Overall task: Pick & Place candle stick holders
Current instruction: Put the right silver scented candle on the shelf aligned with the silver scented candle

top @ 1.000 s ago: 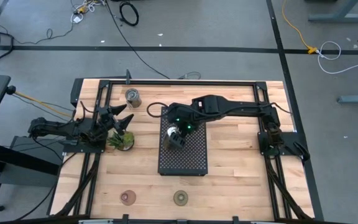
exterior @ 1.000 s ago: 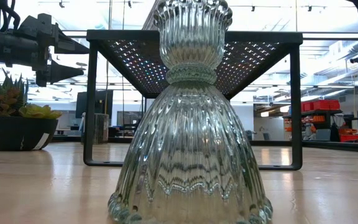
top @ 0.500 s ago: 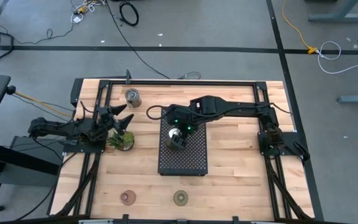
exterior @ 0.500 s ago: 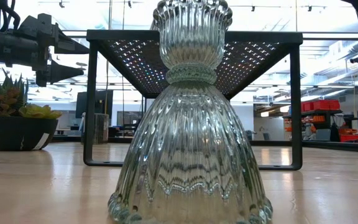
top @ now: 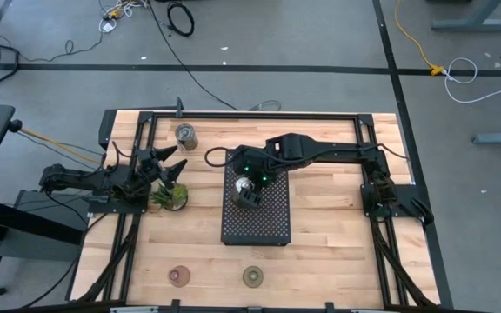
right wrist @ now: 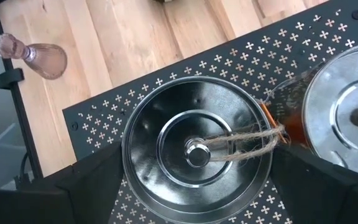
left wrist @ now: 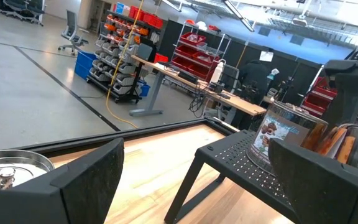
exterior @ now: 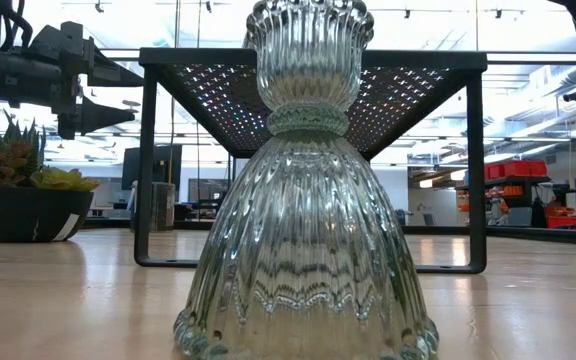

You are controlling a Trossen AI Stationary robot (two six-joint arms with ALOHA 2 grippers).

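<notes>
Two glass jars with shiny silver lids [right wrist: 197, 152] [right wrist: 347, 115] stand side by side on the black perforated tray [top: 259, 217]. My right gripper [top: 246, 195] hangs over the tray's far left part, open, its fingers on either side of the twine-wrapped jar. A third glass jar with a silver lid [top: 185, 135] stands on the table at the far left. A pink glass holder and an olive glass holder stand near the front edge. The pink holder [right wrist: 42, 59] stands on the wood beside the tray. My left gripper [top: 170, 169] is open over the plant [top: 170, 198]. My right gripper's fingers [right wrist: 73, 186] come from above, pointing down, and stand close on either side of the twine-wrapped jar's rim [right wrist: 132, 134]. I cannot tell whether they touch it. The jar stands upright on the tray.
A clear ribbed glass holder [exterior: 303, 180] stands close before the low camera and hides much of the tray [exterior: 313, 60]. The black frame rails [top: 250, 115] run along the table's far edge and sides. Bare wood lies right of the tray [top: 329, 217].
My right gripper has shifted a little toward the table's left over the tray. The jars and holders have stayed where they were.
</notes>
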